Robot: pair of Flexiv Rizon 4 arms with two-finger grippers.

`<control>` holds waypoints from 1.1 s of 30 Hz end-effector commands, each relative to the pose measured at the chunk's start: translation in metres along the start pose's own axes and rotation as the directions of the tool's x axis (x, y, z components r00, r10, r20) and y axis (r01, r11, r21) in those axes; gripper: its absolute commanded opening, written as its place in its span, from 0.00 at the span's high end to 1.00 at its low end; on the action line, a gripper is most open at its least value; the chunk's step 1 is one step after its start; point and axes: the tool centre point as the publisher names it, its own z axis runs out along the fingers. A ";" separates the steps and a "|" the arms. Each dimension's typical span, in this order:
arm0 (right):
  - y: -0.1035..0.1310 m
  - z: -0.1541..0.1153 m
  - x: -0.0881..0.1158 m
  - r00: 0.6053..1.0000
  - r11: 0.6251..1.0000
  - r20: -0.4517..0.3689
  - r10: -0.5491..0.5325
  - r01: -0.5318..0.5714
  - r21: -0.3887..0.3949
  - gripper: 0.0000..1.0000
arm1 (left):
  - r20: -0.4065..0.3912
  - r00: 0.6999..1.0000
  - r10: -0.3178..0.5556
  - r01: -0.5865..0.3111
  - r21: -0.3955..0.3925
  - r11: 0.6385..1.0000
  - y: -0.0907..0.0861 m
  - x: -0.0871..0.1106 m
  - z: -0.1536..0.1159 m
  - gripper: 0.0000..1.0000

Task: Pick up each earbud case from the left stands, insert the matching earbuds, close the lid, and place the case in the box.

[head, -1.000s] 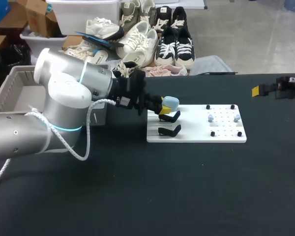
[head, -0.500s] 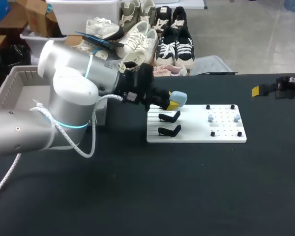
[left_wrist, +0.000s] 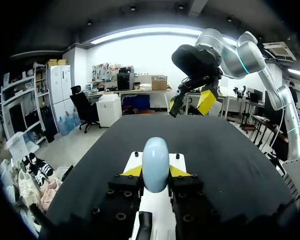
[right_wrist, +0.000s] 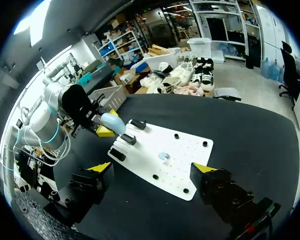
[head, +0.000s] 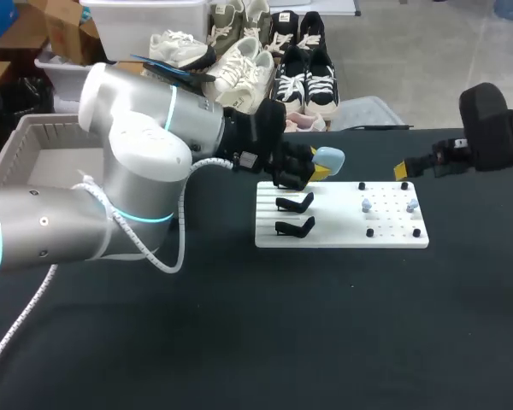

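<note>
Left pincer [head: 319, 168] holds the case [head: 329, 157] over the board's [head: 346, 232] left stands [head: 295, 204].

The head camera looks down on the white board [head: 342, 215] from high behind. The left wrist camera sits close over one end, facing along it. The right wrist camera, farther off, seemingly faces back. All three share the board.

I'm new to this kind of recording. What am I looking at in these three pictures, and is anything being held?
Two robot arms work at a black table. One picture looks down from above and behind the robot. The two round ones come from a camera on each wrist. The left gripper is shut on a light blue earbud case, held in the air by a white board. The board carries black stands and two small earbuds. The right gripper is open and holds nothing. A grey box sits at the left.
</note>
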 end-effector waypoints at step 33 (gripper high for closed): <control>0.007 0.046 -0.023 0.997 0.988 -0.030 -0.070 0.065 -0.139 0.00 | -0.018 0.999 0.038 -0.038 0.045 0.998 -0.030 -0.018 0.027 1.00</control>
